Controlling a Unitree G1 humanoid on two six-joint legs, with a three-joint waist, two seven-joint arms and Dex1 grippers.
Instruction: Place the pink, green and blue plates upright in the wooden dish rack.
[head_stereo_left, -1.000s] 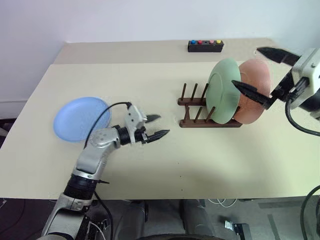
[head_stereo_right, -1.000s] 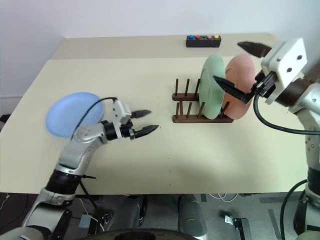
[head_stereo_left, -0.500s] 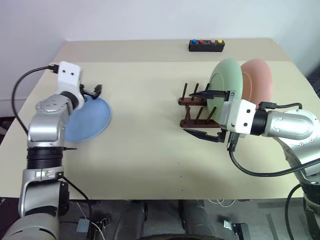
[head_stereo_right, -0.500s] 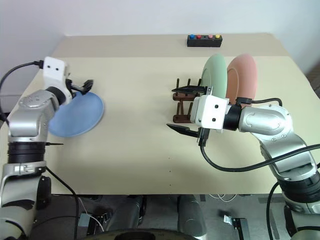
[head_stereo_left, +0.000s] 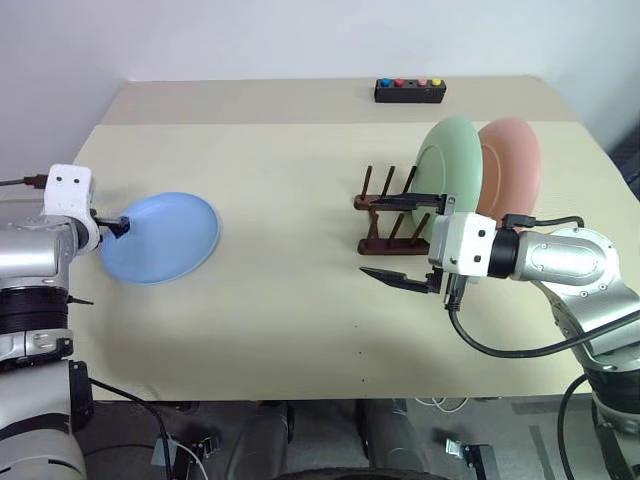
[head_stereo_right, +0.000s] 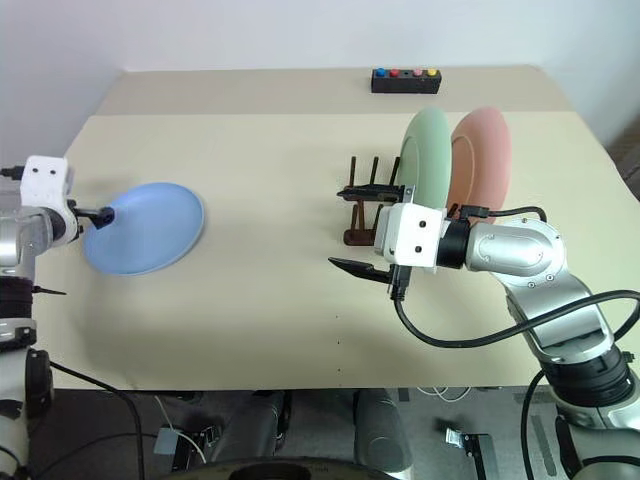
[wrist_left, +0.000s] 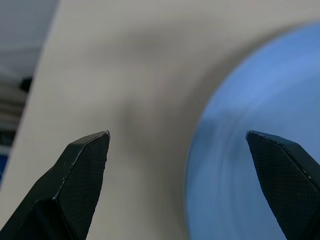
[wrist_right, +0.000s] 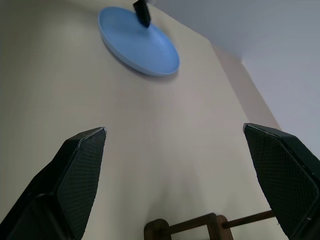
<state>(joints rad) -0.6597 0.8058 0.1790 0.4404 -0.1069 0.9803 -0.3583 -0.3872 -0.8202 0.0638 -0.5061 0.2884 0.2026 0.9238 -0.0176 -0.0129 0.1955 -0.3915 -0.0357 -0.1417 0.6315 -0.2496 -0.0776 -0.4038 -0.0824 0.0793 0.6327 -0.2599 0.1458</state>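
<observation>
The blue plate (head_stereo_left: 162, 238) lies flat on the left part of the table. My left gripper (wrist_left: 177, 135) is open at the plate's left rim (wrist_left: 192, 165), gripping nothing. The green plate (head_stereo_left: 450, 175) and the pink plate (head_stereo_left: 515, 165) stand upright, side by side, at the right end of the wooden dish rack (head_stereo_left: 390, 247). My right gripper (head_stereo_left: 372, 238) hovers open and empty over the rack's left part, fingers pointing towards the blue plate (wrist_right: 140, 42). Its upper finger crosses the rack's far rail.
A small black box with coloured buttons (head_stereo_left: 410, 91) sits at the table's far edge. The rack's left pegs (head_stereo_left: 368, 185) hold nothing. Bare tabletop (head_stereo_left: 290, 290) stretches between the blue plate and the rack.
My left arm swung left from the table's middle to the blue plate's left rim. My right arm came down from beside the pink plate to over the rack's left part.
</observation>
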